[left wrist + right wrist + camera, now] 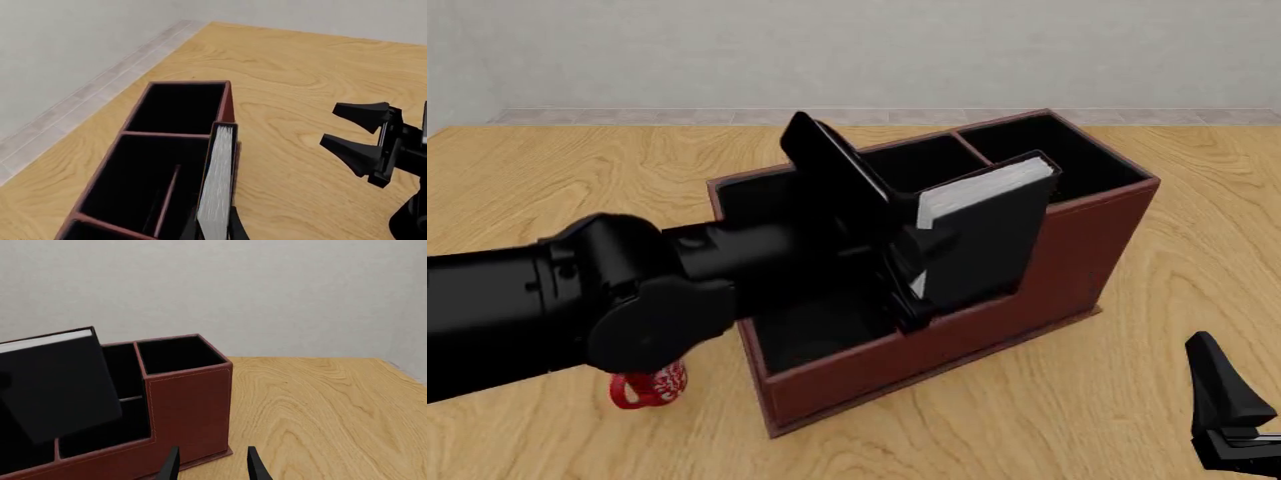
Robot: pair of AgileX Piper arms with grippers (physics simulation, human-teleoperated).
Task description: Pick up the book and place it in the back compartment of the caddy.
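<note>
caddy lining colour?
Black inside the caddy, against reddish-brown outer walls; clearest in the right wrist view.

Left arm extended forward, left tool clamped on book. Right tool parted, low, empty.

- The book, white page edges showing, is clamped between the left gripper fingers.
- It stands along the caddy wall, over black-lined pockets.
- The right gripper hangs apart, jaws spread, above the wooden table.
</note>
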